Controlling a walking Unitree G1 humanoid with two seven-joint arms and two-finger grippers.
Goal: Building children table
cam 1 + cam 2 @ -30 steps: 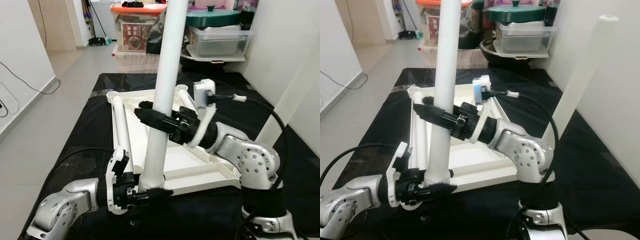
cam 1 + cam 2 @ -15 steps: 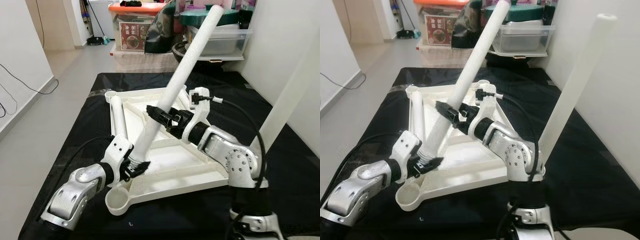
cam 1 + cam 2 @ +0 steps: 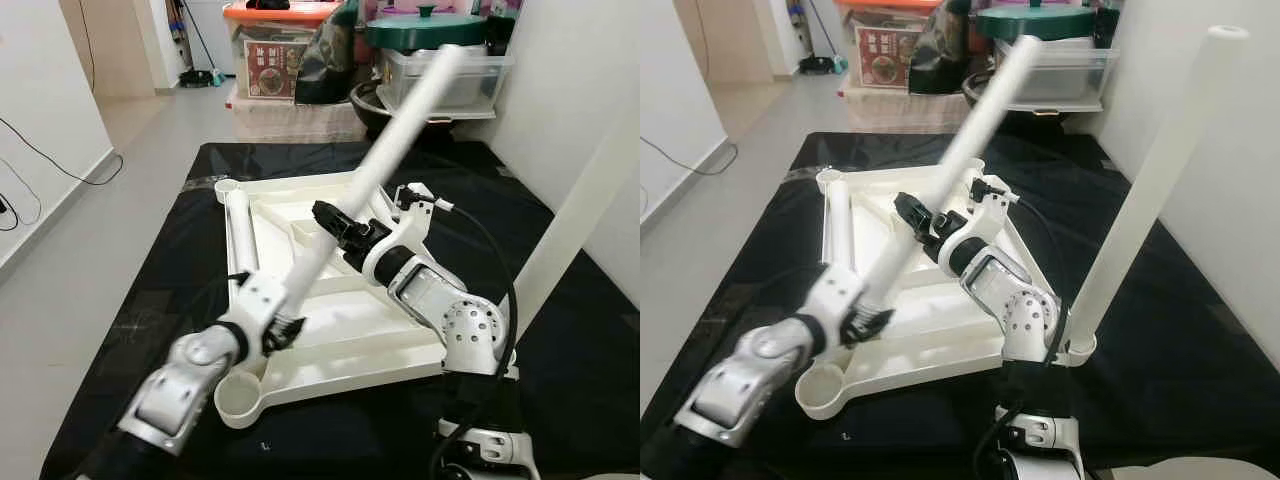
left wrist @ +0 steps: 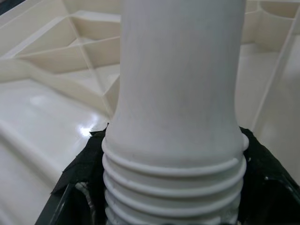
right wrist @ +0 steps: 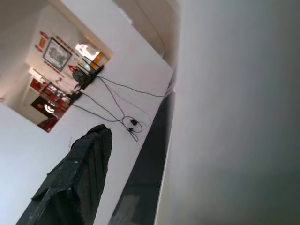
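Overturned tabletop (image 3: 390, 345) lying on a table covered with black cloth. A loose leg (image 3: 238, 240) lies along the tabletop's left edge; an open corner socket (image 3: 240, 398) sits at its near left. A tilted leg (image 3: 380, 160) slants from near left up toward far right, with the left gripper (image 3: 283, 328) at its lower end and the right gripper (image 3: 335, 222) around its middle. An upright leg (image 3: 1150, 190) stands at the near right corner. Storage boxes (image 3: 275, 60) stand behind the covered table.

Red label with unreadable print on storage box (image 3: 271, 72), no legible text elsewhere
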